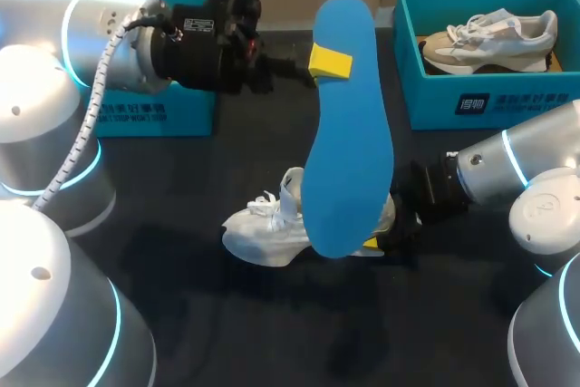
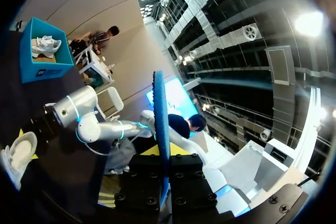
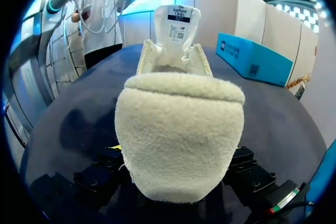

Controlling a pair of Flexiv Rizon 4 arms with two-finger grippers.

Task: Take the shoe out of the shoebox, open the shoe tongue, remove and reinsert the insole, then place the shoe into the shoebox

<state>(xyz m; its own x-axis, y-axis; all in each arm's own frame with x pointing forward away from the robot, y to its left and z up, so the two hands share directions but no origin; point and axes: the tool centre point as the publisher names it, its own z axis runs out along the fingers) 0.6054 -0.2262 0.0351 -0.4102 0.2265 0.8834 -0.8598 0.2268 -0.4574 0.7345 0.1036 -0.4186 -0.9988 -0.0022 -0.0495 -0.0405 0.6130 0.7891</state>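
White lace-up sneaker (image 1: pixel 261 228) is sitting on the dark tabletop (image 1: pixel 181 188), outside both boxes, near the middle; toe is pointing toward the left arm's side, heel toward the right arm; right wrist view is showing its fleecy cream heel close up, with the tongue (image 3: pixel 178 24) standing up and pulled forward over the opening. Right gripper (image 1: pixel 376 242) is clamping the heel, a finger pressing on either side, one yellow tip showing at the sole edge.

Blue foam insole (image 1: pixel 349 160) is out of the sneaker and hanging in the air above it; its lower end is overlapping the sneaker in the head view, and whether it is touching cannot be told. Left gripper (image 1: pixel 329 62) is pinching the insole near its upper end; in the left wrist view the insole is running edge-on between the two fingers.

Left teal cardboard shoebox (image 1: pixel 154 115) is standing at the far side behind the left arm, its inside hidden; right teal cardboard shoebox (image 1: pixel 471 101) is standing at the far right corner, holding a beige and white sneaker (image 1: pixel 489 41) lying inside it.
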